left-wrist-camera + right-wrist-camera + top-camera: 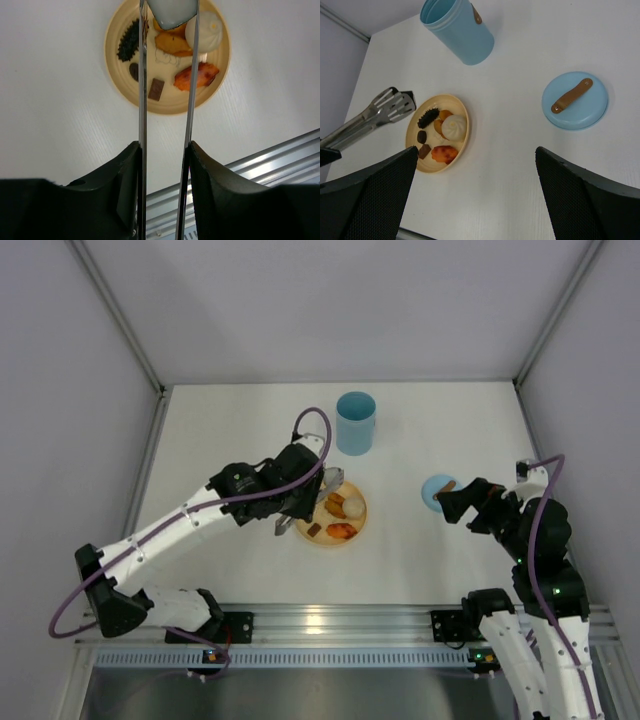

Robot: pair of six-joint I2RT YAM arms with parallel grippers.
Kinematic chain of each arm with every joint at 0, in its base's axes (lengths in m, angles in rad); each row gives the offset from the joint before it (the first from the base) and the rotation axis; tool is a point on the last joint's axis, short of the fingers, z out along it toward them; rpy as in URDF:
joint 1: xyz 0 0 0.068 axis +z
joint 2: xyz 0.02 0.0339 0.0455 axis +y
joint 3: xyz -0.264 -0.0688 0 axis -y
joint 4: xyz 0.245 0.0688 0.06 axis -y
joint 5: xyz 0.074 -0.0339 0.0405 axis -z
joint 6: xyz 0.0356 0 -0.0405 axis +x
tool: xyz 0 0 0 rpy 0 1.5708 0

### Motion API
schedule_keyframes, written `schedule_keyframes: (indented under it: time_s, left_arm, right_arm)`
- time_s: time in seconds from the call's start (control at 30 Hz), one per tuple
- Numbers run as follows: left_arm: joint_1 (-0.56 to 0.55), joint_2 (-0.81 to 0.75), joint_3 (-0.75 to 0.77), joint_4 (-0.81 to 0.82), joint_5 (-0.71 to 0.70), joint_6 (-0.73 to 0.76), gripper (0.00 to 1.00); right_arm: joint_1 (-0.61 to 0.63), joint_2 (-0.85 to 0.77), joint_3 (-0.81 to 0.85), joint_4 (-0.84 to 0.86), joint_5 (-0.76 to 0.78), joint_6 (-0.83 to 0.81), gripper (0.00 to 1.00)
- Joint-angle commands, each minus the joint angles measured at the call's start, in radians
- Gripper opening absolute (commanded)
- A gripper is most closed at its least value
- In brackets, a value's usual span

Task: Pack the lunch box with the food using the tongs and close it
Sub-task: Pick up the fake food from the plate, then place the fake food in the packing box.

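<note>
My left gripper [164, 147] is shut on the silver tongs [142, 100], one finger pressed against each arm. The tongs' tips [330, 480] hover over the far-left side of the yellow plate [361, 523] and hold a white piece of food with a dark edge. The other food [197, 76] lies on that plate [112, 55]: a white bun [454, 126], orange-red, tan and dark brown pieces. The light-blue lunch box [355, 423] stands upright and uncovered behind the plate. My right gripper [450, 502] is open next to the flat blue lid [575, 100], with nothing between its fingers.
The lid [432, 490] with its brown tab lies flat to the right of the plate. An aluminium rail [340, 620] runs along the near table edge. Grey walls close in the left, right and far sides.
</note>
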State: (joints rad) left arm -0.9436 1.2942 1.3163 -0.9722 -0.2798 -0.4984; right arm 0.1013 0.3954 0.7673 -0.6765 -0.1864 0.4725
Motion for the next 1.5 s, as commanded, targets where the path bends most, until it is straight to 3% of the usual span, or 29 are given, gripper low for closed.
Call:
schedule_keyframes:
  time_s: [0.0,0.3,0.47,0.7,1.07,1.47]
  left_arm:
    - [-0.001,0.065,0.174,-0.011,-0.071,0.041,0.34]
    - [0.071,0.413,0.725,-0.071,-0.081,0.126,0.35]
    - [0.161,0.559,0.892,-0.065,-0.032,0.135,0.35]
    - [0.259,0.629,0.887,0.01,0.051,0.162,0.34]
    - [0.275,0.679,0.88,0.05,0.094,0.17,0.34]
    - [0.275,0.674,0.876,0.047,0.099,0.175,0.55]
  right_arm:
    - [-0.014,0.008,0.047,0.005,0.001,-0.003,1.0]
    - [-0.014,0.014,0.061,0.0,-0.005,0.002,1.0]
    - [-0.014,0.007,0.084,-0.029,0.004,-0.008,0.99]
    - [-0.014,-0.003,0.09,-0.044,0.004,-0.011,0.99]
    - [-0.012,-0.001,0.087,-0.052,0.008,-0.018,0.99]
    - [-0.014,-0.004,0.086,-0.054,0.007,-0.021,1.0]
